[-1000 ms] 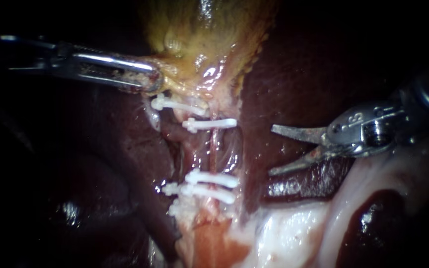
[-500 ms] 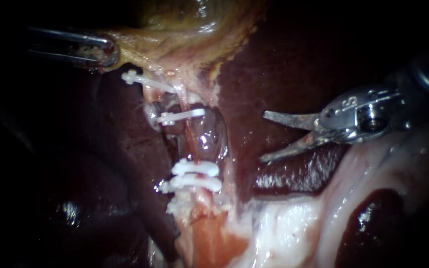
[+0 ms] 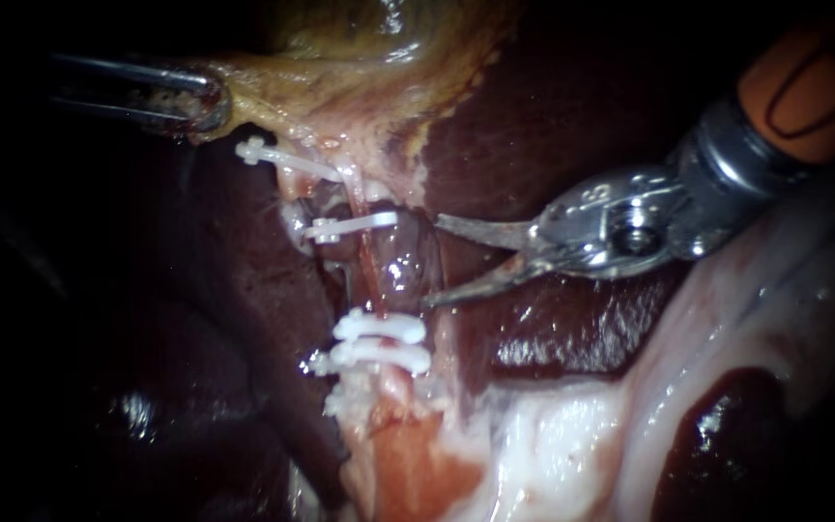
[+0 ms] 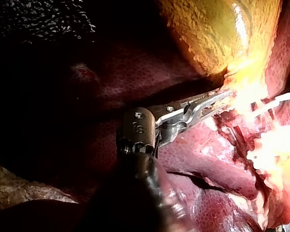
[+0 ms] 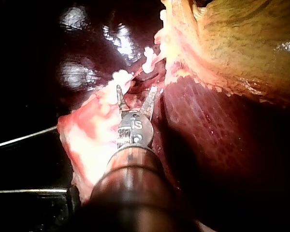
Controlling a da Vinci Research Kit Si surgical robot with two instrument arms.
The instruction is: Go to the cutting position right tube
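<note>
My left instrument [image 3: 200,101] comes in at the upper left, its jaws shut on the yellowish edge of the gallbladder [image 3: 369,68] and holding it stretched; the left wrist view shows the same hold [image 4: 213,100]. A thin reddish tube [image 3: 372,275] runs between an upper white clip [image 3: 350,226] and two lower clips [image 3: 379,327]. Another clip [image 3: 277,158] sits further up and left. My right instrument [image 3: 434,262] has two curved blades, open, their tips just right of the tube between the clips. In the right wrist view the open blades [image 5: 137,95] point at the clips [image 5: 122,77].
Dark red liver [image 3: 553,116] surrounds the site on both sides. Pale whitish tissue [image 3: 572,445] lies below and to the right, under the right instrument's shaft. Glistening grey membrane [image 3: 408,261] lies beside the tube, near the blade tips.
The left instrument first pulled the gallbladder up and left, stretching the tubes, then held still. The right instrument has moved left, its open blades now close beside the tube.
</note>
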